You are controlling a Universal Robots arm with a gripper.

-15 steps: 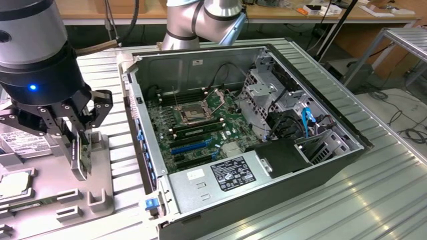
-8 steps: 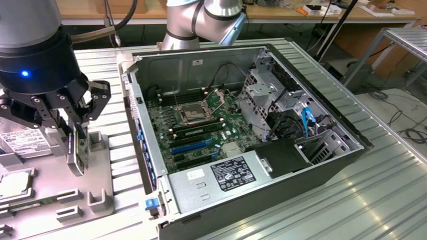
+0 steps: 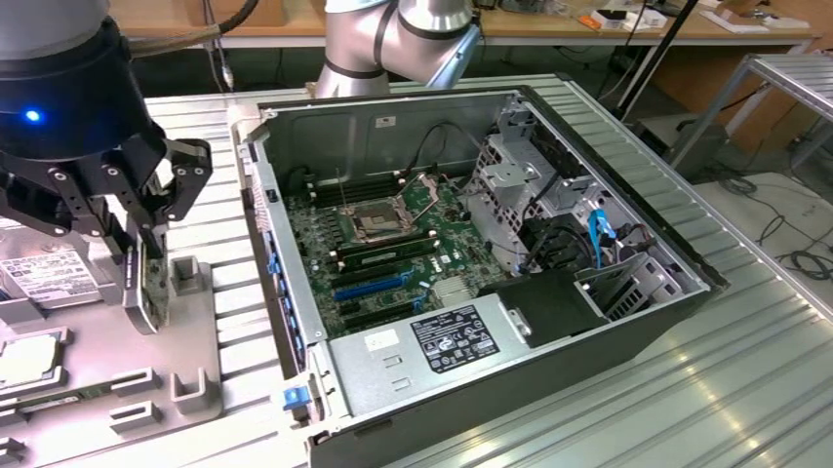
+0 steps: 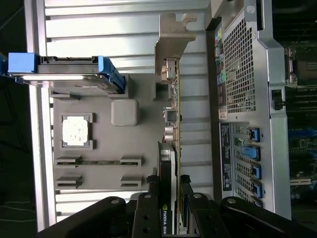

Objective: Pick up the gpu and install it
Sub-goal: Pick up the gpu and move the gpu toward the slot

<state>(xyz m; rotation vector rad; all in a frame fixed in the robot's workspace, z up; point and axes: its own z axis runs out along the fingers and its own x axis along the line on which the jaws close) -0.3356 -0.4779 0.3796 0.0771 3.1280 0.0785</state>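
Observation:
The gpu (image 3: 146,288) stands on its edge over the grey fixture tray (image 3: 92,409) at the exterior view's left, beside the open computer case (image 3: 547,117). My black gripper (image 3: 137,249) comes down from above and is opening at the card's upper edge. In the wrist view the gpu (image 4: 174,124) shows edge-on, with its silver bracket (image 4: 173,44) at the far end. My gripper (image 4: 169,181) reaches around it from both sides, one fingertip (image 4: 152,183) at each face. Whether the card's lower edge has left the tray I cannot tell.
Inside the case lie the motherboard (image 3: 390,234), its blue expansion slots (image 3: 371,290) and the power supply (image 3: 443,341). The tray also holds a hard drive (image 4: 64,74) with blue rails, a processor (image 4: 75,131) and a memory stick (image 4: 99,161). A ribbed metal table (image 3: 729,370) lies around everything.

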